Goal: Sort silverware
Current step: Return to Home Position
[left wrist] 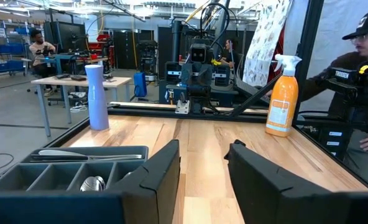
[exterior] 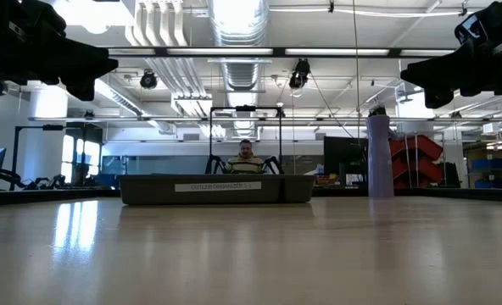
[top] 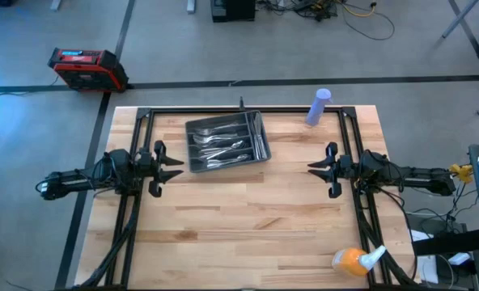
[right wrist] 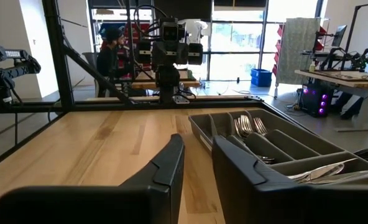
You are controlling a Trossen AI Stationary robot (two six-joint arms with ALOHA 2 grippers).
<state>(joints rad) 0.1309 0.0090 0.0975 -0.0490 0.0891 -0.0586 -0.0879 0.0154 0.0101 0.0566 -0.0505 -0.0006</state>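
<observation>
Since no loose piece shows on the tabletop (top: 247,218), the handling notes below are judgement only. Left fingers (left wrist: 162,167): raised above the left edge of the tabletop, pointing inward, parted by a moderate gap, nothing between them. Tray (top: 194,166): far side of the tabletop, a little left of centre, set slightly askew, nearer the left fingers than the right ones. Silverware (top: 223,145): all that shows lies in the tray's compartments, with pieces overlapping. The wrist views pick out a spoon bowl (left wrist: 92,183) in one compartment and fork or spoon heads (right wrist: 248,127) bunched in another. Expected handling: stiff, light and not fragile, but thin, low-lying and smooth, so likely to slip or pivot in a pinch. Nested neighbours may lift along with a picked piece. Best hold, I judge, is from above across the narrow handle near mid-length, not on the bowl or tines. Pale cylinder (top: 319,107): upright at the far edge, right of the tray. Right fingers (right wrist: 171,163): mirrored pose above the right edge, a narrower gap, also empty. Orange spray bottle (top: 349,260): near right corner, well apart from the tray.
</observation>
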